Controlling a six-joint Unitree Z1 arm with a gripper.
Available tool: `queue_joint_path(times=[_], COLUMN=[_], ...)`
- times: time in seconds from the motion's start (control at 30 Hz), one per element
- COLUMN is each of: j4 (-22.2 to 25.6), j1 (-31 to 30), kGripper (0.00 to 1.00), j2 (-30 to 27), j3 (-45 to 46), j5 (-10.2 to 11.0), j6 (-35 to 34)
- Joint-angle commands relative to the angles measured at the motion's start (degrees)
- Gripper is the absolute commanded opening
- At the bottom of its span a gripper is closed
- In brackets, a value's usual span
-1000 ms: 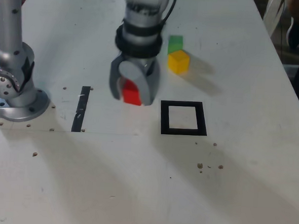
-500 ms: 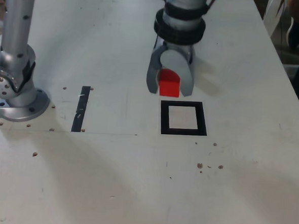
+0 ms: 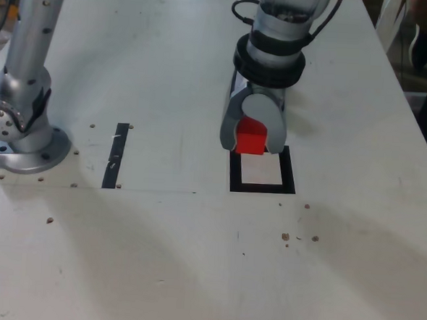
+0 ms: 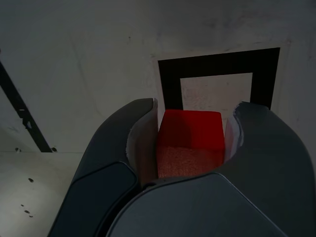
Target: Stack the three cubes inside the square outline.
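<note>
Hand (image 3: 251,145) and red cube (image 3: 250,137) are together over the 11 o'clock part of the square outline (image 3: 262,188), reading the exterior view as a clock face with 12 at its top. The two curved fingers pinch the cube, one on each side of it, and its red front shows in the gap between them. In the wrist view, the cube sits between the pale inner pads (image 4: 143,145) and covers part of the black frame, while much of the white centre shows past it. The cube is held clear of the tabletop (image 3: 156,265).

In the exterior view, the outline lies flat, its open white middle showing mostly toward 6 o'clock from the cube. At 9 o'clock from the outline, well apart from it, lies the straight black strip (image 3: 116,155), its long side running roughly from 12 to 6. Farther out at 9 o'clock stands the round metal arm base (image 3: 29,152), with a grey arm link (image 3: 36,37) rising from it toward 12 and leaning a little toward 1. Small brown marks (image 3: 285,237) dot the white surface at 5 o'clock from the outline, and a soft shadow (image 3: 353,241) spreads at 4 o'clock. A dark cable (image 3: 240,15) loops beside the wrist, near 12 o'clock from the cube.
</note>
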Motion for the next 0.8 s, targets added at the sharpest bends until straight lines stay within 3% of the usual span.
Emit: queue_joint_path(times=[0.0,0.6,0.77], j4=[-0.6,-1.7,-2.3], j1=[-0.1,-0.1,-0.1], kGripper=[0.22,0.25,0.34], j2=[1.1,5.7,5.9], j3=[-0.3,-2.4,-2.1], j5=[0.1,-0.4,-0.7], j6=[-0.2,-0.6,-0.6])
